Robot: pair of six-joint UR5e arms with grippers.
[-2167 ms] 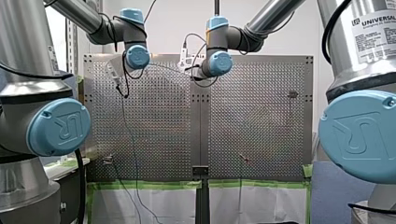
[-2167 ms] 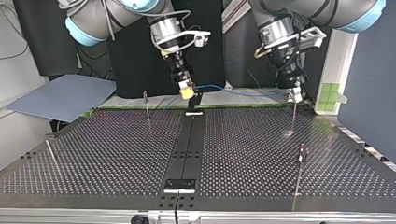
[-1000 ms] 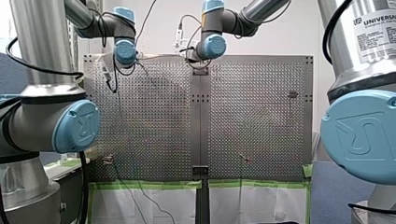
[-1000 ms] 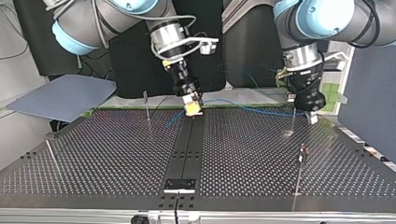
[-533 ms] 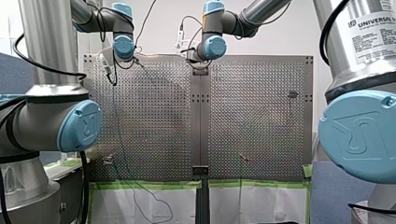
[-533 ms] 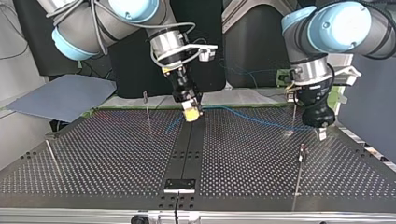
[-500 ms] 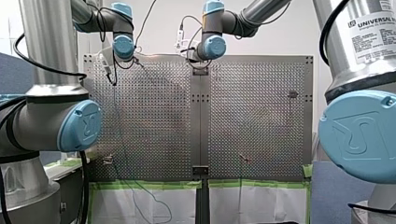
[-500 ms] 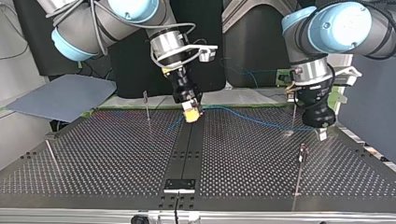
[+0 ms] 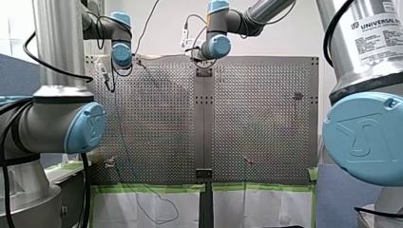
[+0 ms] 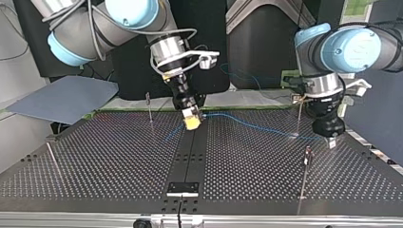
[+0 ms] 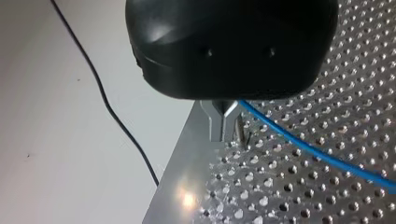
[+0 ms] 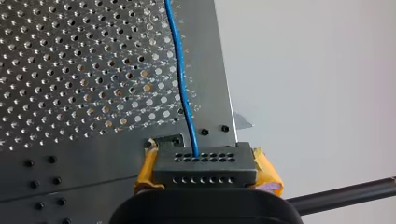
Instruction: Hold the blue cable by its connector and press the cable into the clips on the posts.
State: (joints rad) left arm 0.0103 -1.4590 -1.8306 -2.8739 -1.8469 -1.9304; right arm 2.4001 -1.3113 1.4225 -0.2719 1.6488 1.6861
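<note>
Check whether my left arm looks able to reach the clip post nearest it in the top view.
Probably yes: my left gripper, holding the blue cable, hangs close beside that post, with nothing between them.

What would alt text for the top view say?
A blue cable stretches low over a perforated table between two robot arms: my right end effector, yellow-padded, and my left end effector. Thin posts stand nearby.

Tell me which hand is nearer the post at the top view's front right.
Left. My left hand hangs close by the top of the post; my right hand is far off, over the dark middle strip.
</note>
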